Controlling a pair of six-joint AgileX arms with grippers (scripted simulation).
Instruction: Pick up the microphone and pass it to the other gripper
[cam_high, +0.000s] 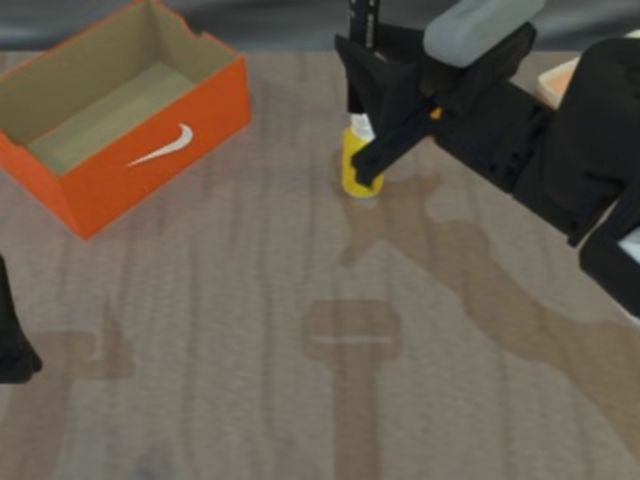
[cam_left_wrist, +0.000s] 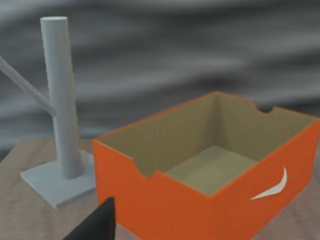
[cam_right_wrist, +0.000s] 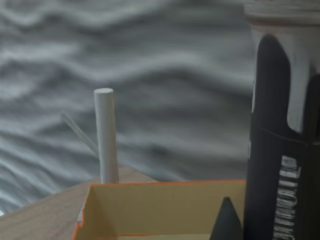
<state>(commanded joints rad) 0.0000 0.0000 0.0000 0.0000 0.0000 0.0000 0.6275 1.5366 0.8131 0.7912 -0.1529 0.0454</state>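
Observation:
The microphone (cam_high: 362, 22) is held upright in my right gripper. Its black handle with white lettering (cam_right_wrist: 280, 190) and grey head fill one side of the right wrist view. My right gripper (cam_high: 350, 110) reaches in from the right and points left, closed on the microphone. Its far finger lies right beside the microphone, which is held between the jaws. One fingertip (cam_right_wrist: 227, 220) shows next to the handle. The near finger crosses over the microphone's yellow lower end. My left gripper (cam_high: 12, 350) is parked at the table's left edge, one fingertip (cam_left_wrist: 100, 222) showing.
An open orange shoebox (cam_high: 150, 160) sits at the back left, in front of both wrist cameras (cam_left_wrist: 165, 210) (cam_right_wrist: 150, 186). A grey post on a flat base (cam_left_wrist: 62, 100) stands behind the box.

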